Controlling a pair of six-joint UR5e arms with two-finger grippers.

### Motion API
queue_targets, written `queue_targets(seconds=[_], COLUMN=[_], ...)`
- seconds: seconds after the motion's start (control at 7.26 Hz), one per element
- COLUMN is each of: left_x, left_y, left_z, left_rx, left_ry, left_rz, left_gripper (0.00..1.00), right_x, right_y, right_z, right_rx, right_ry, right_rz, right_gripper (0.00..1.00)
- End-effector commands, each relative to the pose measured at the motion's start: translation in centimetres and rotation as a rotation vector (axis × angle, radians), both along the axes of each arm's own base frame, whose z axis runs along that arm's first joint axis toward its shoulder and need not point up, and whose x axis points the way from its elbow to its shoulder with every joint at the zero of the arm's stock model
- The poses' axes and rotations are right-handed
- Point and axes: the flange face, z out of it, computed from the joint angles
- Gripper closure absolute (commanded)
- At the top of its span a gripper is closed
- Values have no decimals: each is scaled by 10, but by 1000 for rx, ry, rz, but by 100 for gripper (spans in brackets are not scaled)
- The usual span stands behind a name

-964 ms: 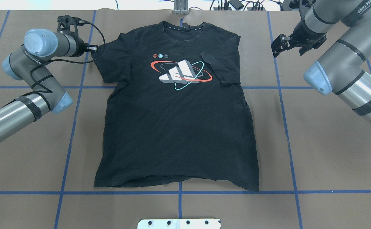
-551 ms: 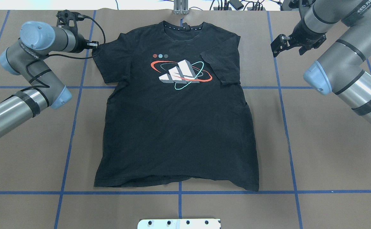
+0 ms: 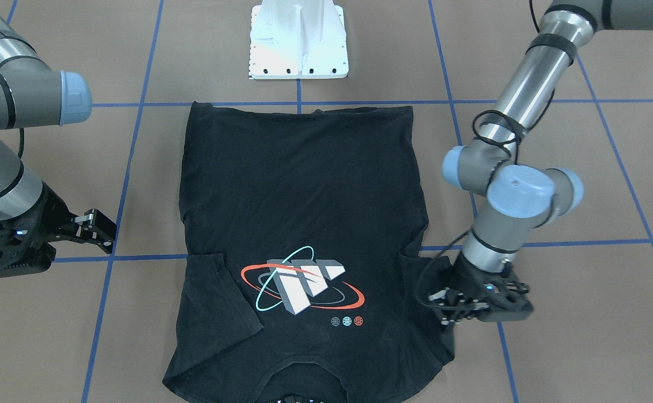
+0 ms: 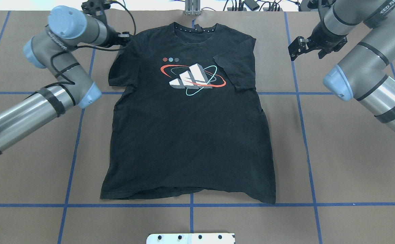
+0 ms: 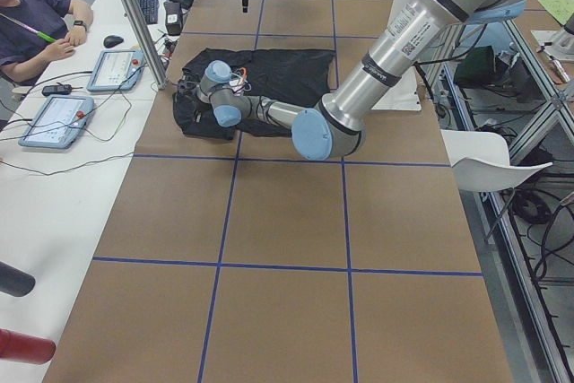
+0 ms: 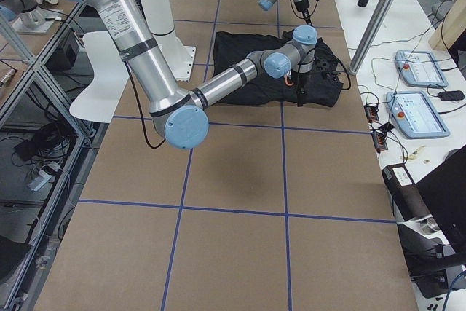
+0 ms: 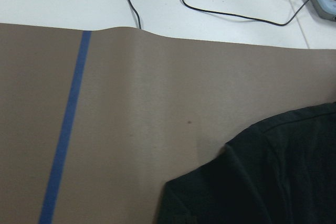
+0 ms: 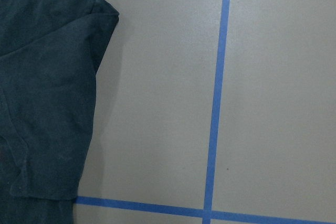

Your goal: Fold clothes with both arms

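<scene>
The black T-shirt (image 4: 187, 135) lies flat and print up on the brown table, its collar at the far edge and the orbit logo (image 4: 192, 76) on the chest. Its right sleeve (image 4: 235, 67) is folded in over the chest. My left gripper (image 4: 125, 36) is shut on the left sleeve by the shoulder; in the front-facing view the left gripper (image 3: 444, 305) sits low at the shirt's edge. My right gripper (image 4: 295, 48) hangs open over bare table, to the right of the shirt and apart from it, also visible as the right gripper (image 3: 99, 224) in the front-facing view.
The white pedestal base (image 3: 298, 42) stands at the near edge behind the hem. Blue tape lines (image 4: 191, 205) grid the table. Cables (image 4: 251, 5) lie along the far edge. A person (image 5: 36, 24) sits at a side table with pendants (image 5: 58, 118).
My left gripper has moved right and toward the far edge, drawing the left sleeve inward against the shirt body. The right arm has not moved.
</scene>
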Motion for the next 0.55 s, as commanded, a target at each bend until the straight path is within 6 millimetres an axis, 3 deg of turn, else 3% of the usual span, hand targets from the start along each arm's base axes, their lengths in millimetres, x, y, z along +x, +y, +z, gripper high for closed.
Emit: queue_targets(seconds=[0.0,0.41], left_x=[49,95], left_y=[18,42], left_z=[-53,-89], left_rx=[-79,-131], left_ry=[82,150], left_rz=[-5,10], left_gripper=[100,100], right_x=[0,0], right_y=[0,0], right_z=[0,0], right_rx=[0,0], right_ry=[0,0], right_rz=[0,0], right_gripper=[0,0])
